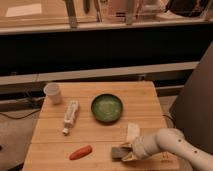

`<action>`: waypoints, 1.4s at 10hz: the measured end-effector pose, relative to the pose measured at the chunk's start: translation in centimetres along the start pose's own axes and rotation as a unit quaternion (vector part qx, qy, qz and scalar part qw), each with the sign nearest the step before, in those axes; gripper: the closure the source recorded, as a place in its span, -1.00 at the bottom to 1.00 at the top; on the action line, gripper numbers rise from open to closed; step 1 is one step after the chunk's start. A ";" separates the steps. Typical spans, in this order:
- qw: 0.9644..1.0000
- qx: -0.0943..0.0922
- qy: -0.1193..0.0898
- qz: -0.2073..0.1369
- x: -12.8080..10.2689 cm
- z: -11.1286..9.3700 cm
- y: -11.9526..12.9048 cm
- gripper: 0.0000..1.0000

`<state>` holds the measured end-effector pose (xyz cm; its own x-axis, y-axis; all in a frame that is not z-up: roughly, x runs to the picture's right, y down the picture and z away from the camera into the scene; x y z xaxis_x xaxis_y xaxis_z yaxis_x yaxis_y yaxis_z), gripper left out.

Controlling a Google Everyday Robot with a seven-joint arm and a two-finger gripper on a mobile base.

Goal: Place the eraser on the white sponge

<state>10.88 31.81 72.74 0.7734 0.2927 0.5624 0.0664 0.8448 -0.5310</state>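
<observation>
light: even, soft | shadows: faint | claw (129,151): lit, front-right of table (145,100)

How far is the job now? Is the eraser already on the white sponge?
Not yet. The approach looks done: the tool is at the eraser. In hand: the grasp; I cannot tell if it holds. Left: lift the eraser onto the white sponge, which lies just behind the tool.

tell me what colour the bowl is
The bowl is green, camera view; gripper at the eraser near the front edge.
</observation>
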 end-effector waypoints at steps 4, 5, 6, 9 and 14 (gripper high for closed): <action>1.000 0.016 0.001 0.004 1.2 -1.3 -1.4 1.00; 1.000 0.019 0.002 0.001 1.3 -1.4 -2.3 1.00; 1.000 0.020 0.005 -0.005 1.1 -1.5 -3.0 1.00; 0.999 0.025 0.018 -0.031 0.8 -2.3 -5.0 1.00; 0.998 0.032 0.008 -0.048 3.2 -2.8 -6.6 1.00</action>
<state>14.67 25.89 76.29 0.7761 0.2024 0.5973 0.0997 0.8959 -0.4330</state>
